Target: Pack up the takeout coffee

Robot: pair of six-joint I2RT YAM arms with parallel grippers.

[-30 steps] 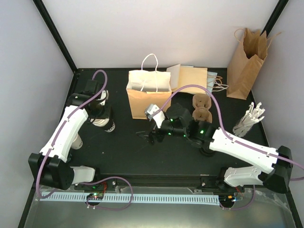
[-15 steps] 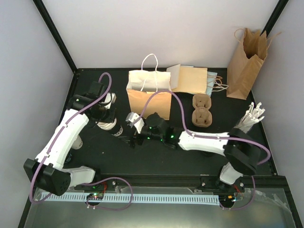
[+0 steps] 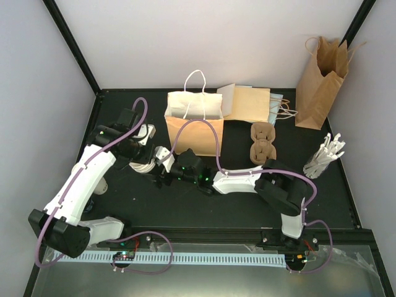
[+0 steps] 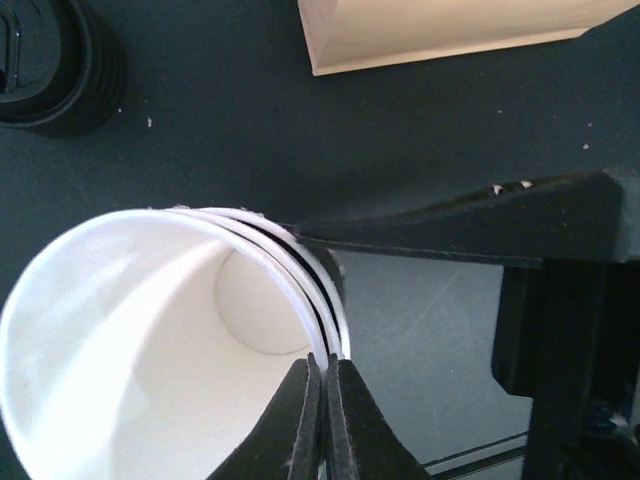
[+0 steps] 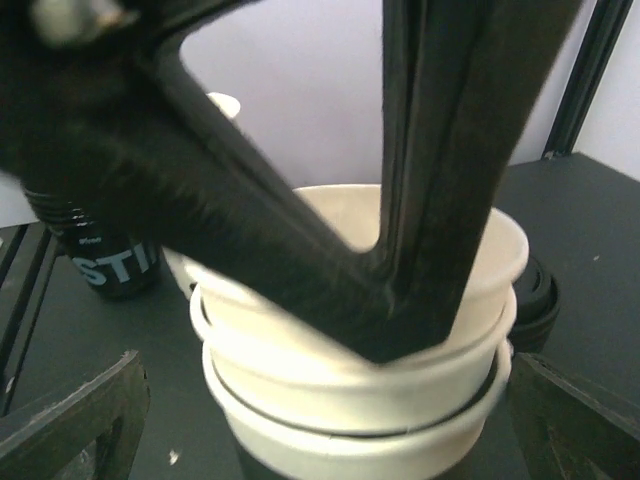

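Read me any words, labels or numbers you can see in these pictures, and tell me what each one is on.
"STI": white letters on the black container behind the stack of paper cups; the cups hide the rest of the word.
A smaller line above it on the same container: too blurred to read.
Paper bags: no print that can be read.

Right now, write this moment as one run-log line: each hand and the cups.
left hand: shut on rim of nested white paper cup stack | right hand: open, straddling that stack
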